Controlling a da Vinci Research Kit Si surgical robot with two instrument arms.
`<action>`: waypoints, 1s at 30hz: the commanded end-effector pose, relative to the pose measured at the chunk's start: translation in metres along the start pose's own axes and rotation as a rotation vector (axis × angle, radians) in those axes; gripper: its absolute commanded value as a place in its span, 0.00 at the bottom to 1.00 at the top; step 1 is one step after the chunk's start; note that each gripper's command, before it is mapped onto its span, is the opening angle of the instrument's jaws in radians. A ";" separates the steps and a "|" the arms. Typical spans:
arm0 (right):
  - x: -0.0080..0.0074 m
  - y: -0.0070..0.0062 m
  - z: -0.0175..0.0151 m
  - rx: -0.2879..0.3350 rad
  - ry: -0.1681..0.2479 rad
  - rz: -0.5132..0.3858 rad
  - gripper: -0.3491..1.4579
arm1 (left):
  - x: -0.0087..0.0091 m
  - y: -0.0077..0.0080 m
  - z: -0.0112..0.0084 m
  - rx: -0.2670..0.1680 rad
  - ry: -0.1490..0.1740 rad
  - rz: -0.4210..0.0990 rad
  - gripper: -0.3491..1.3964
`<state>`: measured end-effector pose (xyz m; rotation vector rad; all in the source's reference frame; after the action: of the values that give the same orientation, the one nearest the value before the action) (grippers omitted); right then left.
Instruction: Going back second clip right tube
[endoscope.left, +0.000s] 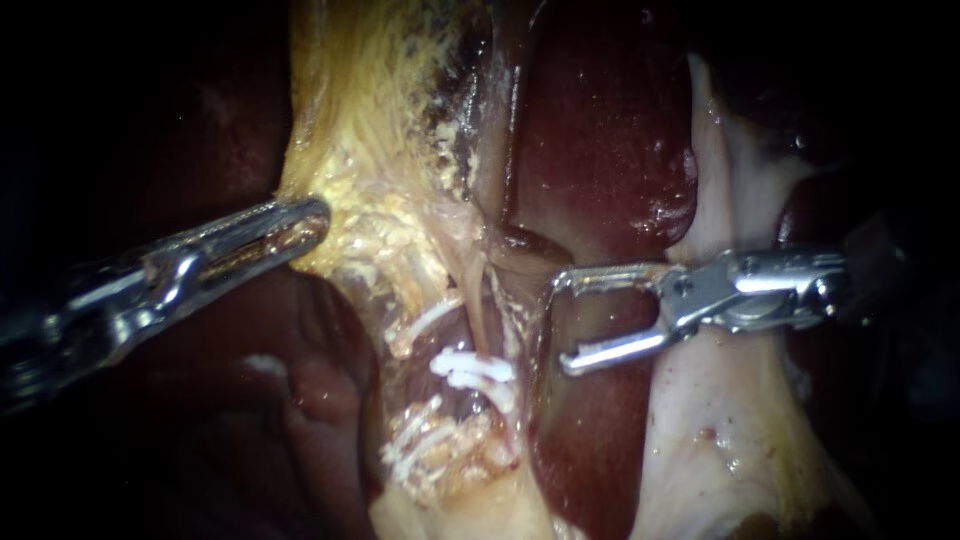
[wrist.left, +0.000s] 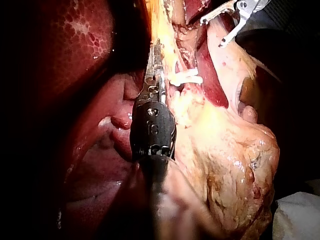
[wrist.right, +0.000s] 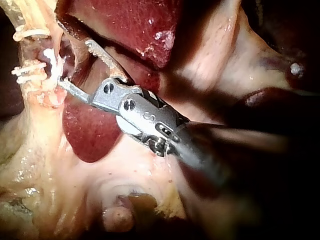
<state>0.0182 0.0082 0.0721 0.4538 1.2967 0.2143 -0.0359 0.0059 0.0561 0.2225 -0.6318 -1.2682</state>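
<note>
A: Left instrument (endoscope.left: 305, 222), what have we got?
B: Slim steel jaws pinched on the yellow fibrous tissue (endoscope.left: 370, 190) — stringy and wet.
A: And the right instrument (endoscope.left: 566, 325)?
B: Jaws spread wide, two thin metal prongs, over the glossy dark-red liver (endoscope.left: 600, 150), just beside the pale thin tube (endoscope.left: 480, 310).
A: The clip?
B: The white ridged clip (endoscope.left: 472, 370) sits across that tube — near the lower jaw tip, not touching. Other white clips (endoscope.left: 415, 445) lie close by.
</note>
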 end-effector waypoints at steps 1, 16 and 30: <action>0.0004 -0.0001 -0.0002 0.002 0.001 -0.001 0.52 | 0.0001 -0.0001 0.0001 0.006 0.002 0.000 0.00; -0.0002 -0.0012 0.0006 0.025 0.005 -0.015 0.52 | 0.0038 0.0005 0.0067 0.110 0.059 0.088 0.00; 0.0003 -0.0012 0.0004 0.024 0.014 -0.011 0.52 | 0.0053 -0.0015 0.0118 0.146 0.093 0.116 0.00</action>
<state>0.0186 0.0072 0.0714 0.4662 1.3161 0.1927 -0.0430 0.0027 0.0666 0.3580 -0.6509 -1.0955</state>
